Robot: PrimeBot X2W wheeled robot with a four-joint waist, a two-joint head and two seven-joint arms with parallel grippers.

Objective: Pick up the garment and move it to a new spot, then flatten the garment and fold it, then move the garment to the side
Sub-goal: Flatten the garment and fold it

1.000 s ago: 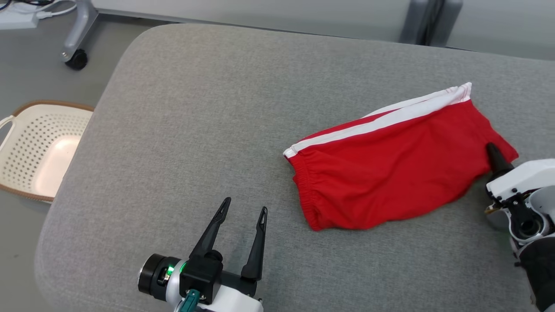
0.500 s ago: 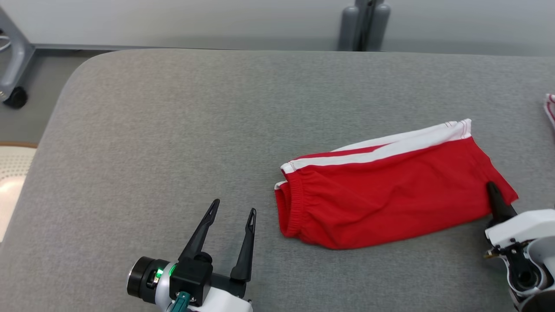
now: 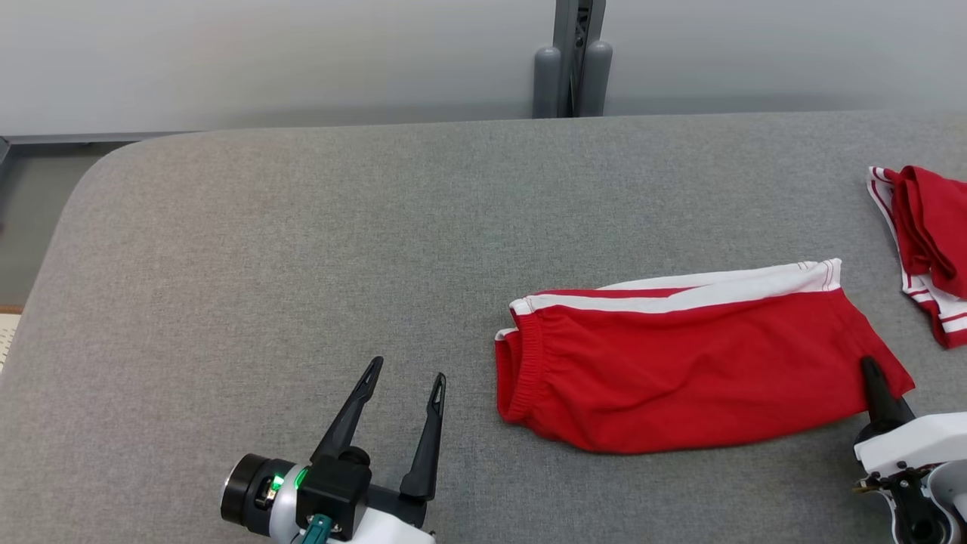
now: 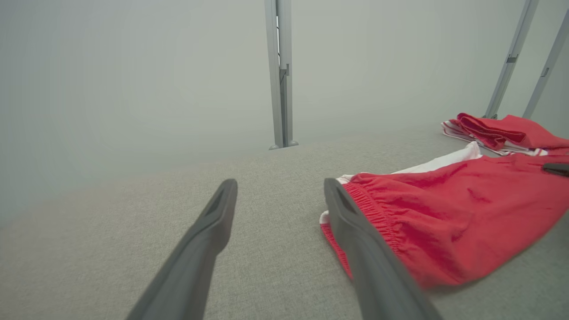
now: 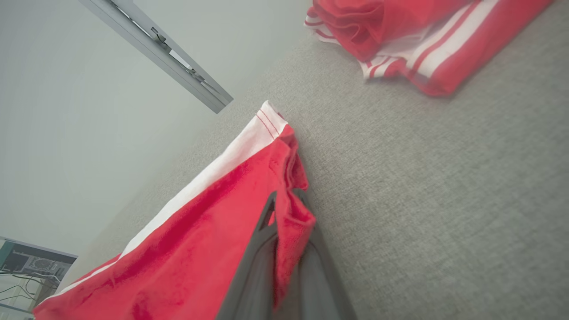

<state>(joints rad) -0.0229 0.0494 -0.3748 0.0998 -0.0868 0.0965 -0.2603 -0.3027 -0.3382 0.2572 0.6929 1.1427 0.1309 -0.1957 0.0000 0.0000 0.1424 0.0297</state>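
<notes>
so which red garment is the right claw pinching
The red shorts spread flat mid-table, gripped at their hem by the right claw; the other red garment lies bunched, untouched, farther right.

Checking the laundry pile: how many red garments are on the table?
2. The shorts lie centre-right, a corner pinched by the right tool. A second garment lies bunched at the far right, cut off at the picture's edge; more may lie beyond.

Grey fabric table point(image 3: 302, 242): red shorts point(image 3: 695, 378), second red garment point(image 3: 933, 219)
</notes>
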